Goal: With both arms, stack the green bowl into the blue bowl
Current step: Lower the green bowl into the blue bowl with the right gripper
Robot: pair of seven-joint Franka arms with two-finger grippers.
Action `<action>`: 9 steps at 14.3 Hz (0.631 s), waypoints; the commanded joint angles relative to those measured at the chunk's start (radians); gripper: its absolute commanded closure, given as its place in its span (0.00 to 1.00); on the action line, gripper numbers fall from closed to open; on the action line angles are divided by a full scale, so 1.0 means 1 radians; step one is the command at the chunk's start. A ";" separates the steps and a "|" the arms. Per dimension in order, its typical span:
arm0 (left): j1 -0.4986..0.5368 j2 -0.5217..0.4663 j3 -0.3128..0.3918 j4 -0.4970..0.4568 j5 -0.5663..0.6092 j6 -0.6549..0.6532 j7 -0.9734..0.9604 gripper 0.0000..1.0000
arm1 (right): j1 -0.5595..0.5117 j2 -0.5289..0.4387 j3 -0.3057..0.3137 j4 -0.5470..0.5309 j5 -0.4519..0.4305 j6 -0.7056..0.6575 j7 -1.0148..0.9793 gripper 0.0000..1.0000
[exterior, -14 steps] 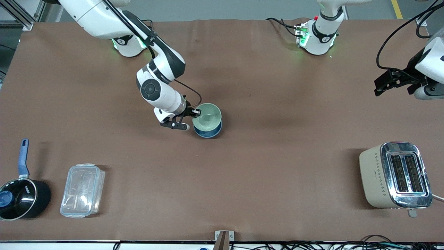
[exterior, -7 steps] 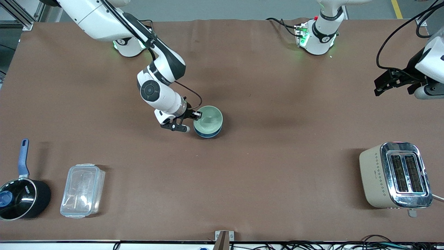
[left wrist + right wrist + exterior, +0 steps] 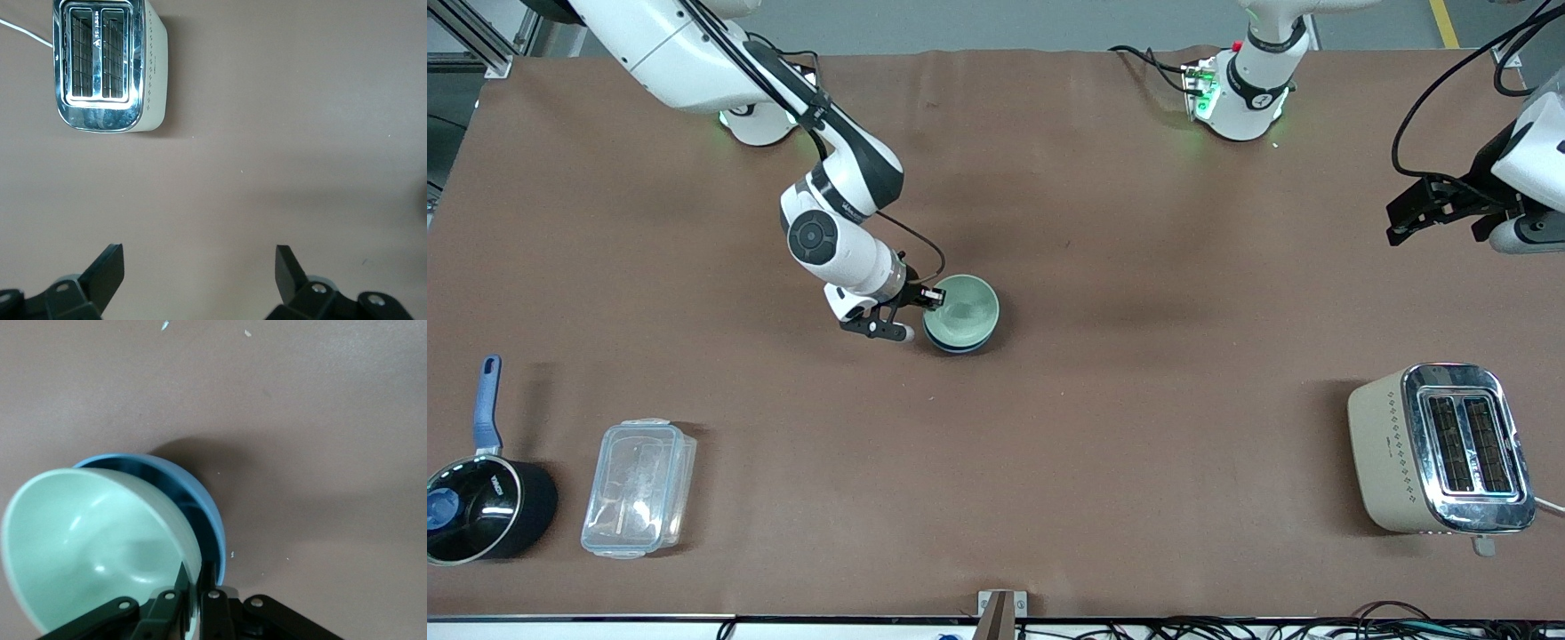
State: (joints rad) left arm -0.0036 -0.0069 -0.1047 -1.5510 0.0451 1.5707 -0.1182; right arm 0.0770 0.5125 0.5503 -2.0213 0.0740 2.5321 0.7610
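The pale mint-green bowl (image 3: 962, 309) sits low inside the blue bowl (image 3: 960, 346) near the table's middle; only a thin blue edge shows under it. My right gripper (image 3: 927, 298) is shut on the green bowl's rim on the side toward the right arm's end. In the right wrist view the green bowl (image 3: 93, 547) is tilted inside the blue bowl (image 3: 200, 513), with one finger inside the rim and one outside, at my right gripper (image 3: 198, 583). My left gripper (image 3: 1400, 222) is open and empty, held high over the left arm's end of the table; it also shows in the left wrist view (image 3: 200, 267).
A cream and chrome toaster (image 3: 1440, 449) stands near the front at the left arm's end, also in the left wrist view (image 3: 107, 63). A clear lidded box (image 3: 639, 487) and a black saucepan with a blue handle (image 3: 480, 498) sit near the front at the right arm's end.
My right gripper has lowered the green bowl deeper into the blue bowl, so less blue shows. The left arm has not moved.
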 commanded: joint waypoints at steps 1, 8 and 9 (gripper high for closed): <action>-0.003 -0.008 0.005 0.003 -0.016 -0.003 0.020 0.00 | -0.013 0.003 0.011 0.010 -0.030 -0.013 0.026 0.89; -0.004 -0.010 0.005 0.003 -0.016 -0.001 0.022 0.00 | -0.023 -0.107 0.007 0.018 -0.030 -0.143 0.023 0.11; -0.001 -0.010 0.005 0.003 -0.016 -0.001 0.032 0.00 | -0.037 -0.144 0.004 0.027 -0.030 -0.183 0.021 0.07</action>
State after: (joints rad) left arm -0.0038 -0.0069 -0.1047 -1.5507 0.0451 1.5714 -0.1168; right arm 0.0710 0.4699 0.5494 -1.9874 0.0689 2.4328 0.7610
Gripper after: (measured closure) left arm 0.000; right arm 0.304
